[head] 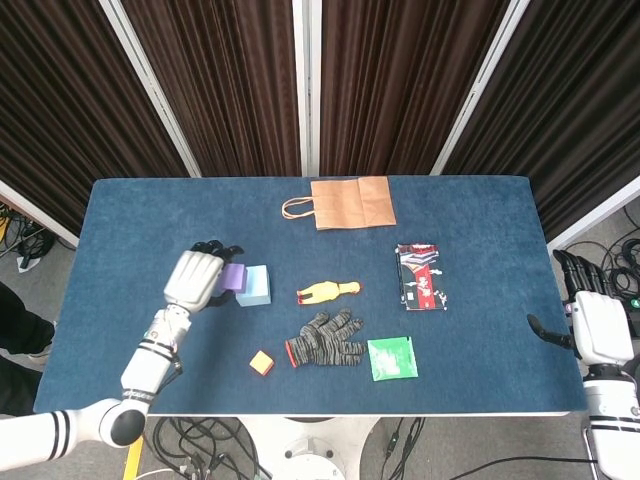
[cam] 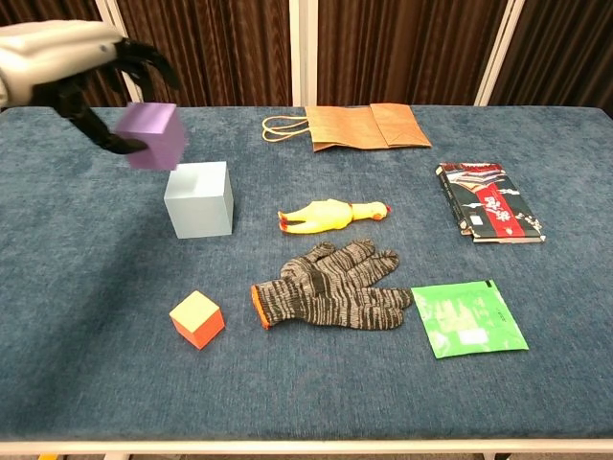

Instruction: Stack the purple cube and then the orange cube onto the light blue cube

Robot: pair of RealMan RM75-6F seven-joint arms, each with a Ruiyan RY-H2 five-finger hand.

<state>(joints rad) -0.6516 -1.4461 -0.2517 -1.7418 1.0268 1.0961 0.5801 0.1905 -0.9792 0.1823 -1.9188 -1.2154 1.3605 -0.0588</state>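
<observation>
Purple cube (cam: pixel 153 135), light blue cube (cam: pixel 198 198), orange cube (cam: pixel 196 318), grey-striped glove (cam: pixel 330 286)

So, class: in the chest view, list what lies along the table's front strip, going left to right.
Orange cube → glove → green packet.

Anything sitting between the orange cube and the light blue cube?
No: bare blue cloth separates the orange cube from the light blue cube, clearest in the chest view.
</observation>
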